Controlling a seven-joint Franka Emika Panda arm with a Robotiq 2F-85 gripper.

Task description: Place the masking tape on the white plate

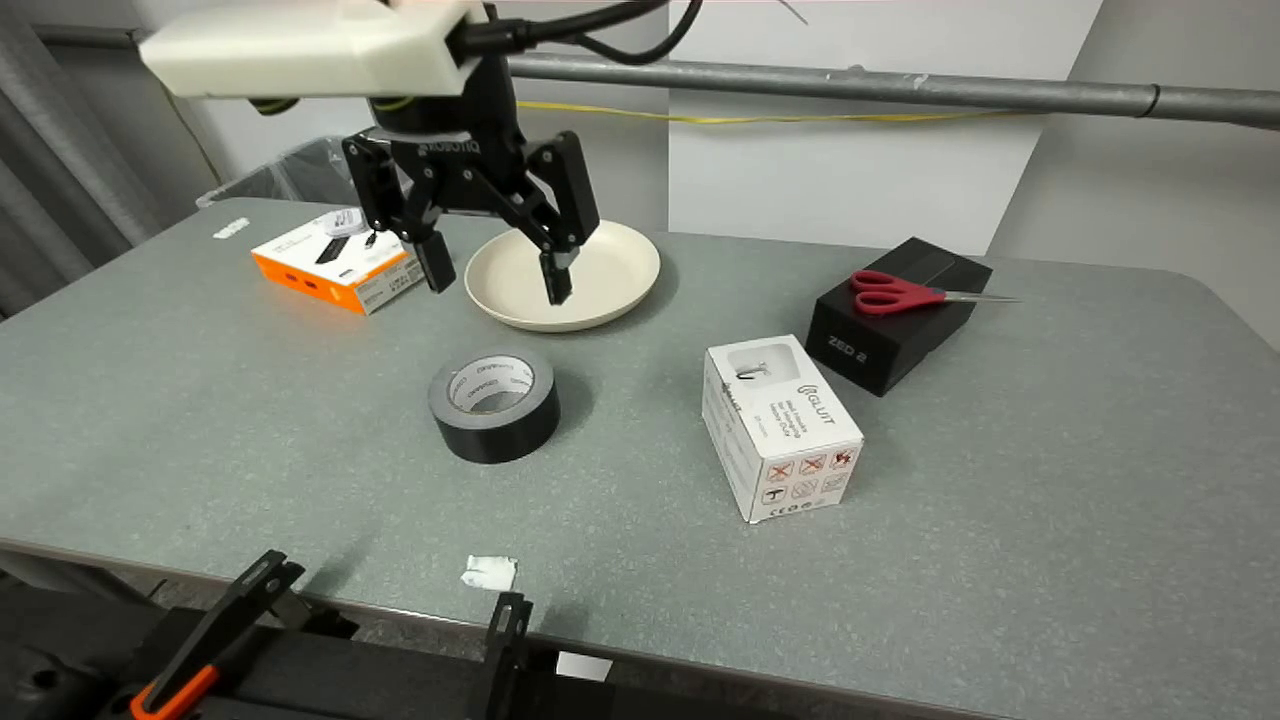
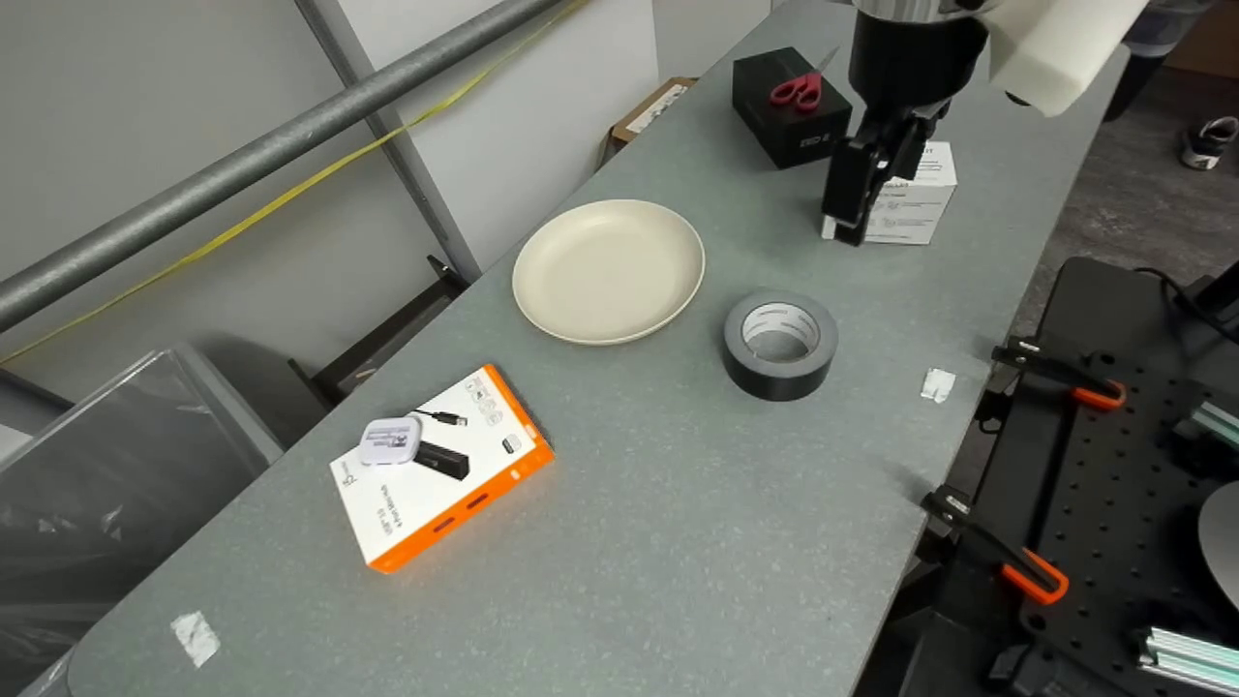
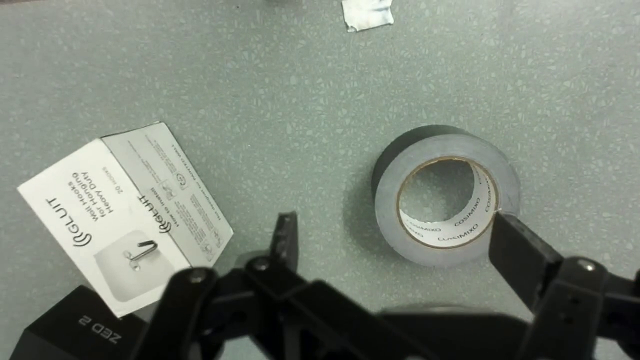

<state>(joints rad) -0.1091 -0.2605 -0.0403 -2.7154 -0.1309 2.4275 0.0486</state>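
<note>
The masking tape is a black roll with a grey top face and a printed white core. It lies flat on the table in both exterior views and in the wrist view. The white plate, round and cream, lies beside it nearer the wall in both exterior views. In the wrist view it is hidden, apart from perhaps a pale edge behind the gripper. My gripper is open and empty, raised above the table. In the wrist view its fingers are wide apart, and one overlaps the tape's edge in the picture.
A white box stands beside the tape. Behind it is a black box with red scissors on top. An orange-and-white box with a small white case lies past the plate. A pipe runs along the wall. Clamps line the front edge.
</note>
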